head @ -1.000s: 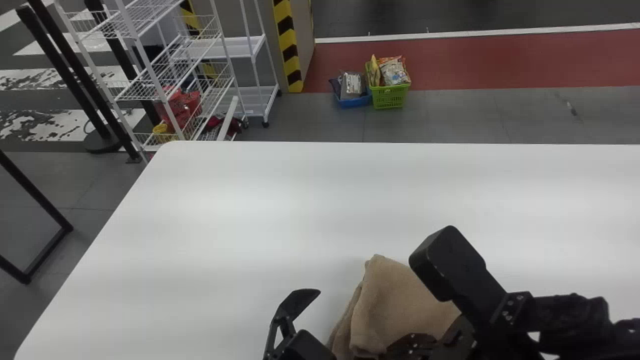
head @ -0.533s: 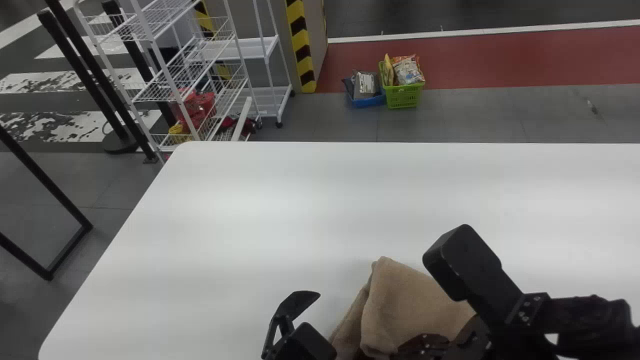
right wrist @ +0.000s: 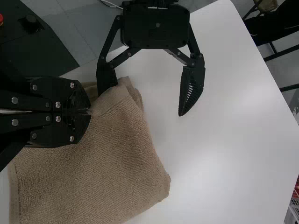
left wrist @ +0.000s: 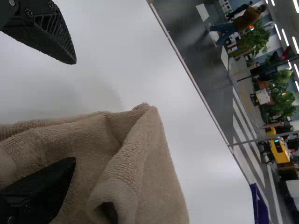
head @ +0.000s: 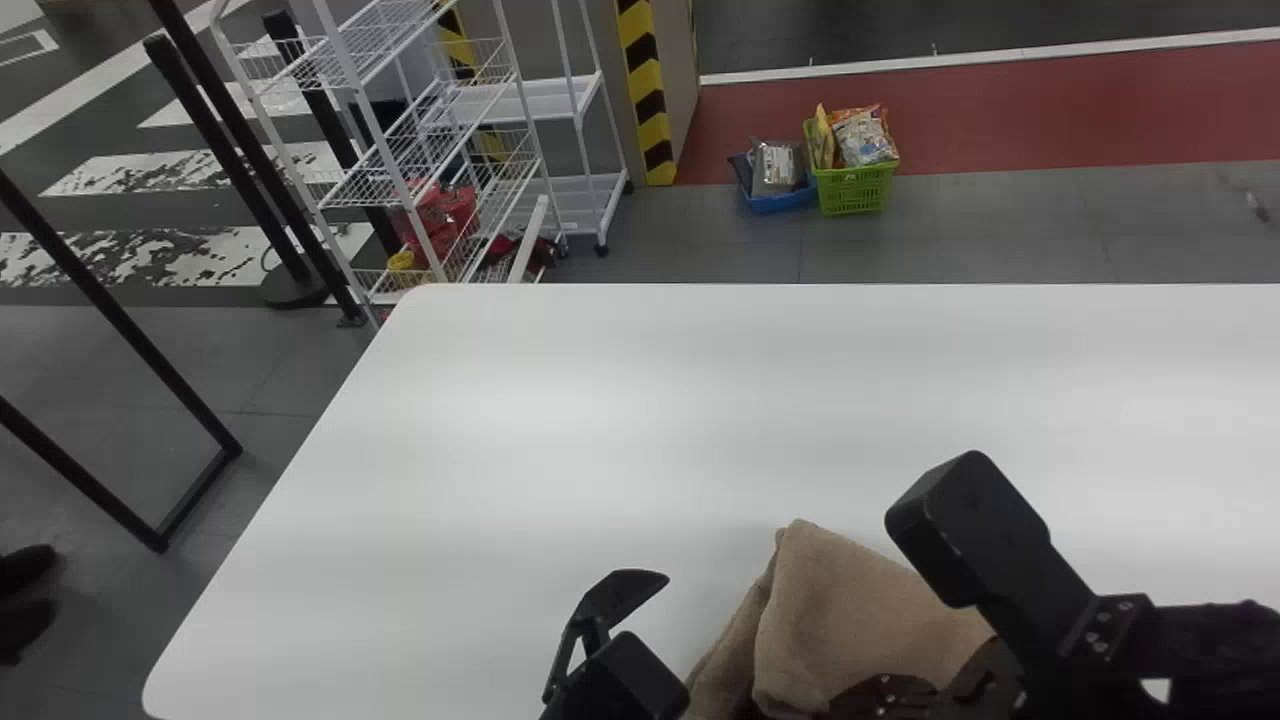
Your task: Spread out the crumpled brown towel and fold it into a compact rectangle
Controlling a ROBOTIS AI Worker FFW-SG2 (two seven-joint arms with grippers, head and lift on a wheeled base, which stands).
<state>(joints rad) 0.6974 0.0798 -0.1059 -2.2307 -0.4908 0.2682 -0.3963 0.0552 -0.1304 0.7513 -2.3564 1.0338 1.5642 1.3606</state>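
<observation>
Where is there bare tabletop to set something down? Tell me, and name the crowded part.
The white table is bare between the towel and the far edge, and between the left gripper and the left edge. It is crowded near the robot, where the right gripper grips the towel beside the left gripper.

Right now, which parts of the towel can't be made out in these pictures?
Head view: the towel's near end, cut off by the bottom edge.
Right wrist view: the cloth pinched in the right tool, hidden by its fingers.
Left wrist view: the cloth behind one finger of the left tool, hidden by that finger; layers under the top fold, hidden by the fold.
</observation>
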